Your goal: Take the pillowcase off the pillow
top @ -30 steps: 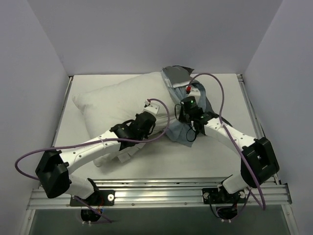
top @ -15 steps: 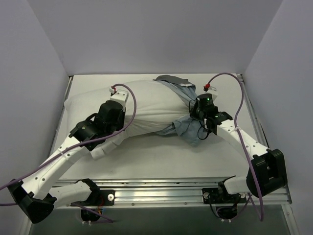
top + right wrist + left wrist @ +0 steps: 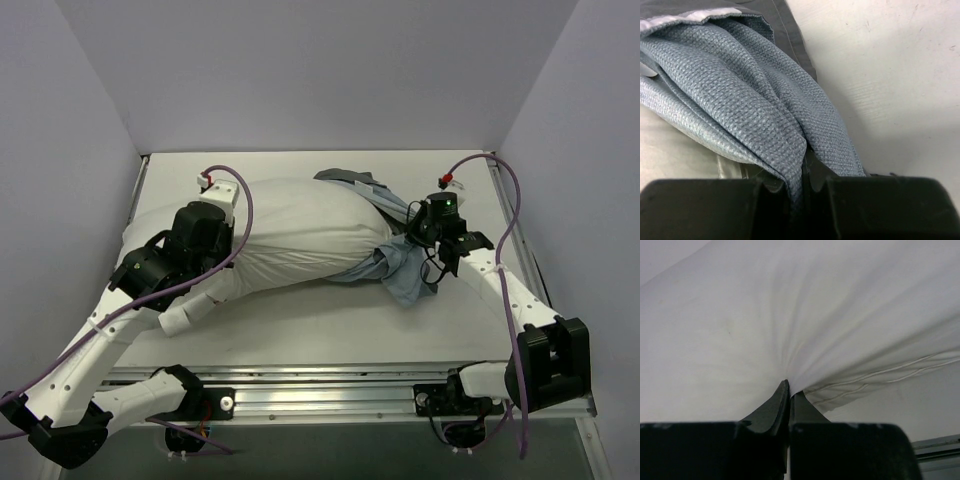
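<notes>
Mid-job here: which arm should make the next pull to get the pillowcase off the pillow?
Right. The right arm has its jaws shut on the pillowcase, bunched at the right end of the pillow. The left arm has its jaws pinching the pillow itself, so it likely serves as anchor.

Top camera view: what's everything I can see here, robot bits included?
pillow: one, white, lying across the table's middle
pillowcase: one, blue-grey and dark grey, bunched at the pillow's right end
table: one, white, under everything
rail: one, silver, near edge
cables: two, purple, looping off the arms
arms: two, white and black, one each side
left pincer: one, black, shut on the pillow
right pincer: one, black, shut on the pillowcase
</notes>
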Robot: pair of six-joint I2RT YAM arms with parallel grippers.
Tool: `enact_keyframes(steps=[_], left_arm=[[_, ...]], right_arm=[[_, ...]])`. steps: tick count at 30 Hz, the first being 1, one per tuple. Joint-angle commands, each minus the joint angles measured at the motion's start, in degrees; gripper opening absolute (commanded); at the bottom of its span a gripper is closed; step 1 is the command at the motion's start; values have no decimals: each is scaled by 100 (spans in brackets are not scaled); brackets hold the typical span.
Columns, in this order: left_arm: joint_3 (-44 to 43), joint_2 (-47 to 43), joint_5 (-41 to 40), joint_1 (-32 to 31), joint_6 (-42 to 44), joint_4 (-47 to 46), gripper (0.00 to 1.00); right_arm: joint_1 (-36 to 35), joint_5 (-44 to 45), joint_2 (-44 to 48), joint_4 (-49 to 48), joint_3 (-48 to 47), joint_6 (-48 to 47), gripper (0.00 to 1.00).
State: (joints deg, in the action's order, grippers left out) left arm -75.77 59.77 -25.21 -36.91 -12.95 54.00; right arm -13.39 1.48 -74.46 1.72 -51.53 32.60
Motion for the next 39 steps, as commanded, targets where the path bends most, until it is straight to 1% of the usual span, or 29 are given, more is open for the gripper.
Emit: enact_keyframes(steps=[1,3,5,6,10,16,22,24,27,28,31,32,34,35,36,38,39], left_arm=[[-132,-326,-250,280,83,-363,2],[-18,-352,-28,280,3,-521,2],[-43,-404,-106,280,-32,-513,2],[-165,-431,-342,298,-41,-470,2],[-631,-545,-844,333,-67,-232,2],[-1325,-765,-1222,333,-147,-74,2],[-1397,-590,-1574,342,20,-117,2],[-1327,-414,-1636,342,91,-371,2],[-1475,7,-1706,368,257,-583,2],[-1528,113,-1715,394,301,-714,2],[-1827,552,-1707,552,538,-1065,2],[-1949,788,-1680,614,574,-1102,2],[-2388,1157,-1566,807,680,-1207,2],[-2564,1256,-1540,869,697,-1207,2],[-2905,1352,-1496,921,715,-1216,2],[-3162,1529,-1416,1018,759,-1347,2],[-3277,1573,-1390,1053,785,-1418,2]], right_arm=[[320,1065,142,206,-76,-438,0],[397,1205,11,311,-147,-439,0],[556,1215,-34,382,-208,-404,0],[722,1206,-17,365,-226,-343,0],[987,1215,-34,268,-472,-245,0],[1040,1302,-376,84,-832,-131,0],[1057,1382,-596,-31,-1200,-131,0],[1057,1469,-702,-22,-1385,-175,0],[1127,1618,-904,13,-1930,-280,0],[1136,1663,-1052,74,-2314,-315,0],[1172,1803,-1360,162,-3001,-535,0],[1172,1838,-1448,180,-3482,-614,0],[1189,1953,-1772,337,-4038,-851,0],[1189,2040,-1905,425,-4641,-913,0],[1189,2137,-2019,574,-4943,-1079,0],[1198,2462,-2318,628,-5444,-1264,0],[1198,2576,-2389,646,-5838,-1352,0]])
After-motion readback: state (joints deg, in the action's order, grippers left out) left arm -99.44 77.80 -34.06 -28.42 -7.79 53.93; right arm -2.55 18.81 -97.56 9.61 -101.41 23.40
